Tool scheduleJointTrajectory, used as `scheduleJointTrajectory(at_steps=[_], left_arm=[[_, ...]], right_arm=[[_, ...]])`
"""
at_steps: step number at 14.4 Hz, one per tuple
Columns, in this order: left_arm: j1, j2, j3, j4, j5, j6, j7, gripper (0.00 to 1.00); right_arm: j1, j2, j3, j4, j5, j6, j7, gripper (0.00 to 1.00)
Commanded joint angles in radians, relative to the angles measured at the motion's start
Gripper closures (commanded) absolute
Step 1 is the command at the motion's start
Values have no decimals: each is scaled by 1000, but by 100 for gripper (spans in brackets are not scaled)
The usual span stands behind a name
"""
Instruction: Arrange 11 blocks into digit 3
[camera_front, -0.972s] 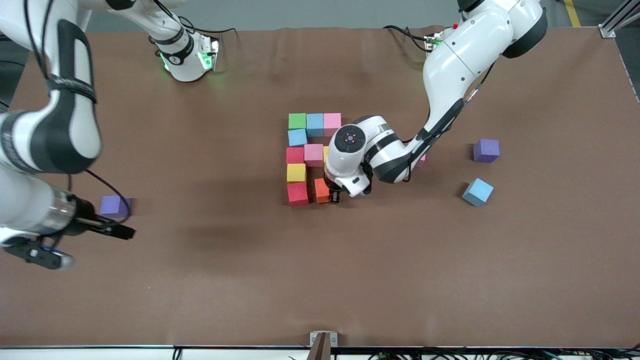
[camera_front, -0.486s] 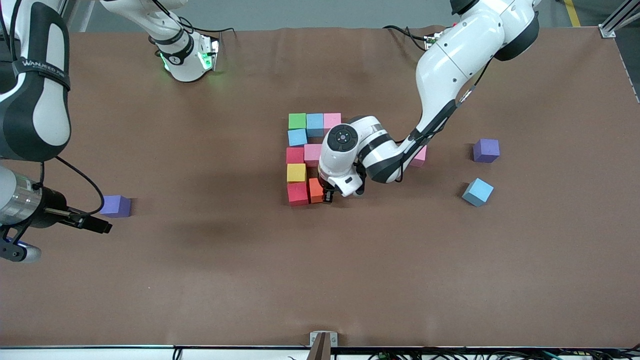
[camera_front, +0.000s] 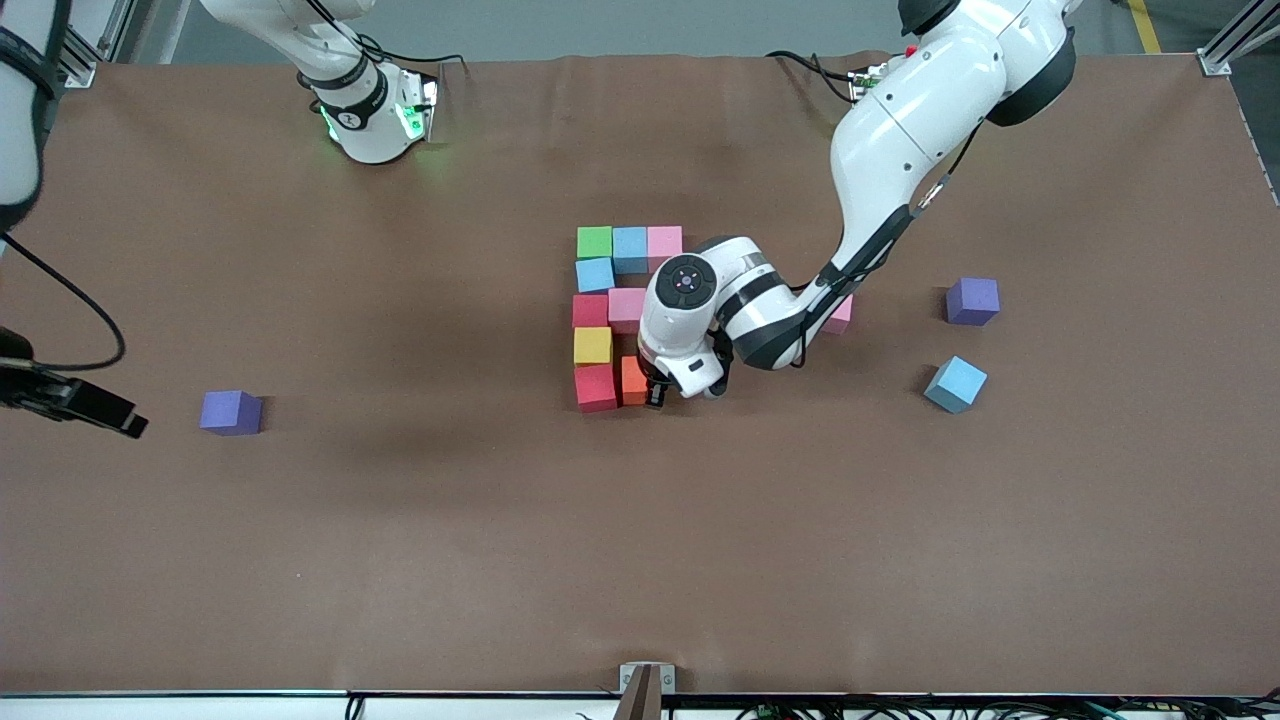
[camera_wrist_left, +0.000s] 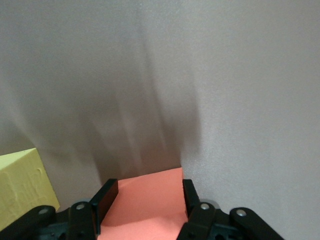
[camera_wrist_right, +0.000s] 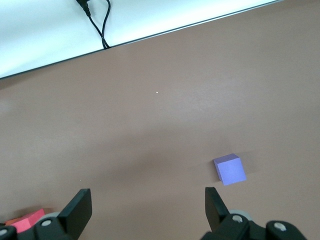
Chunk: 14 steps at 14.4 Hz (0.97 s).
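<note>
A brown mat covers the table (camera_front: 400, 560), with grey floor past its edge by the robots' bases. The block cluster (camera_front: 612, 300) sits mid-table. The left gripper (camera_wrist_left: 145, 200) pinches the orange block (camera_wrist_left: 145, 205) beside the red block (camera_front: 596, 388). The right gripper (camera_wrist_right: 145, 205), fingers spread, rises at the right arm's end, near a purple cube (camera_wrist_right: 230, 169).

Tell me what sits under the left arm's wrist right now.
The left gripper is shut on the small orange foam cube, beside the red foam cube. A yellow foam cube shows nearby. The wrist covers anything else beneath it.
</note>
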Motion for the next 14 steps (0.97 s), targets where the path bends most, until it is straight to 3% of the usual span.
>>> scheduleJointTrajectory(at_steps=[1, 3, 7, 14], left_arm=[[-19, 36, 7, 55, -7, -9, 21, 87], [-20, 40, 7, 58, -4, -9, 30, 87], [-29, 59, 7, 81, -7, -9, 50, 87], [-48, 87, 12, 124, -5, -8, 50, 87]], right_arm=[[-10, -69, 34, -75, -17, -18, -7, 0], [-48, -107, 57, -142, -17, -14, -10, 0], [-78, -140, 123, -175, -61, -6, -6, 0], [-104, -146, 132, -181, -61, -8, -12, 0]])
